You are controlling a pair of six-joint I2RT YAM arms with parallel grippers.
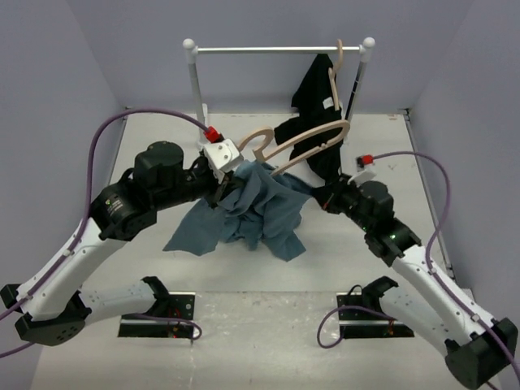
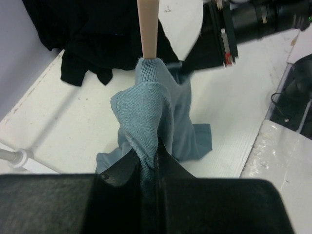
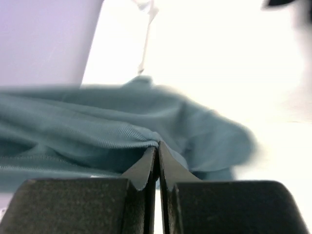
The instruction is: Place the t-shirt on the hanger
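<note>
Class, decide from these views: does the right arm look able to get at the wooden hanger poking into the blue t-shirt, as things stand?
Probably not yet. The hanger is close by the right gripper, but its jaws look shut on the t-shirt, so it must let go first.

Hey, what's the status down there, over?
Left gripper shut on t-shirt. Right gripper shut on its edge. One hanger arm tucked inside the cloth. Black garment lies close behind, over.
</note>
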